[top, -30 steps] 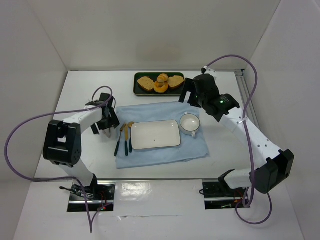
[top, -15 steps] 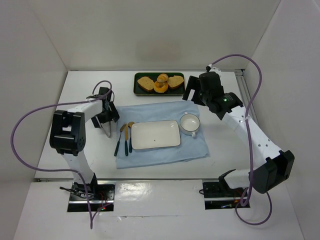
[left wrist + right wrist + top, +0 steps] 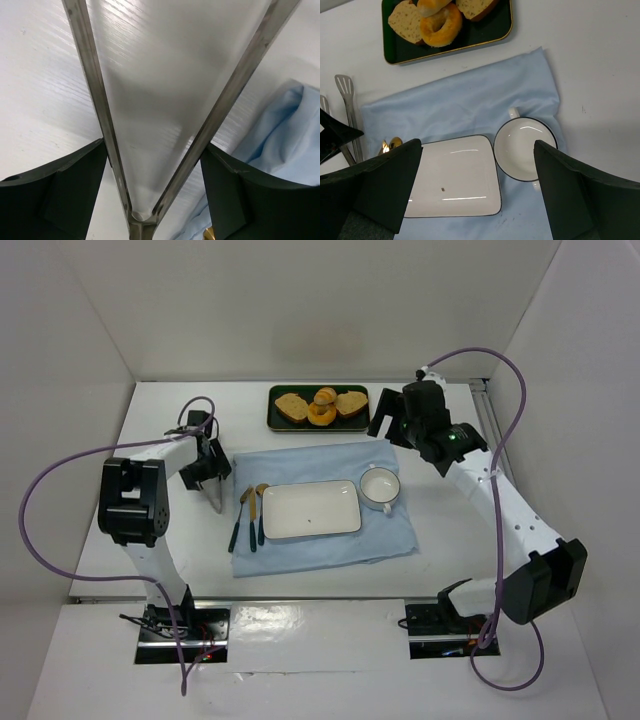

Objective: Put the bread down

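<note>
Bread [image 3: 326,395] lies on the dark tray [image 3: 274,422] against the doughnut [image 3: 320,416]; left gripper [image 3: 152,147] jaws clamp the tongs [image 3: 95,90]; right gripper [image 3: 477,145] jaws stand spread, empty.

Golden-brown with a glossy ridged crust: small oblong bread roll [image 3: 326,395]. Orange on the ring doughnut [image 3: 432,39] at its 6 o'clock, pale tan on the flat toast slices [image 3: 402,22] at 9 and 3. Dark green, gold-edged: rectangular tray [image 3: 485,31]. Plain pale blue for the cloth mat [image 3: 470,95]. White, thinly dark-rimmed: rectangular plate [image 3: 455,175] and round cup [image 3: 525,147]. Silver for the metal tongs [image 3: 344,86].
</note>
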Tool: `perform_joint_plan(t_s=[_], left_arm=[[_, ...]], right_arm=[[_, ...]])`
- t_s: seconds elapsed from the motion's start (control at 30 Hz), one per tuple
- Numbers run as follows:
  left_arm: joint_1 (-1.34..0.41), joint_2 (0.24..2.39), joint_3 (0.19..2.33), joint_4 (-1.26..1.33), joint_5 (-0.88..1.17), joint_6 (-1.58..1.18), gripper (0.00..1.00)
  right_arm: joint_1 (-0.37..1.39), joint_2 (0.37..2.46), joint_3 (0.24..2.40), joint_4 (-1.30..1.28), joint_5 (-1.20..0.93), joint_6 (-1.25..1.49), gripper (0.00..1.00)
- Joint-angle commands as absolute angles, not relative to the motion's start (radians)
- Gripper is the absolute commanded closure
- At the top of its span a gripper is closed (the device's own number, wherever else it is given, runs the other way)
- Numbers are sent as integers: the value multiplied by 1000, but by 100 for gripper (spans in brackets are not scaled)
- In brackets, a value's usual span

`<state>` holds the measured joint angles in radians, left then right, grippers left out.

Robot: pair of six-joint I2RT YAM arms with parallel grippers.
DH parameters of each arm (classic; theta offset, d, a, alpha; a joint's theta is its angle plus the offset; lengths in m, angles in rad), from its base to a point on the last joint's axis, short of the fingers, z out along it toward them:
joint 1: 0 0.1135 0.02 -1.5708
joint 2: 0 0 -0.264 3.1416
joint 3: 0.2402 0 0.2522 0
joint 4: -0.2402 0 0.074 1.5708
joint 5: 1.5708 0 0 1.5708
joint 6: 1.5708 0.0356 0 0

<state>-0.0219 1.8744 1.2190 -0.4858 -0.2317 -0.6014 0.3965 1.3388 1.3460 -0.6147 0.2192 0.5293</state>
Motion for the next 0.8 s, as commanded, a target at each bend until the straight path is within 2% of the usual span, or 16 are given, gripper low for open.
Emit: perform_joint_plan(t_s=[0.0, 0.1, 0.33, 0.47, 0.77], left_arm=[[12, 1940, 1201, -492, -219, -571, 14], [21, 1950, 1210, -492, -206, -571, 21], [21, 1971, 1210, -492, -187, -552, 30], [21, 1957, 1201, -483, -169, -552, 31], [-8, 1717, 1227, -498, -124, -534, 32]], right_arm=[[390, 1348, 1364, -551, 202, 515, 0], [380, 1348, 1364, -551, 202, 515, 0], [362, 1348, 1373, -551, 192, 515, 0], [353, 1339, 1350, -540, 183, 515, 0], [353, 1330, 1309, -500, 161, 534, 0]])
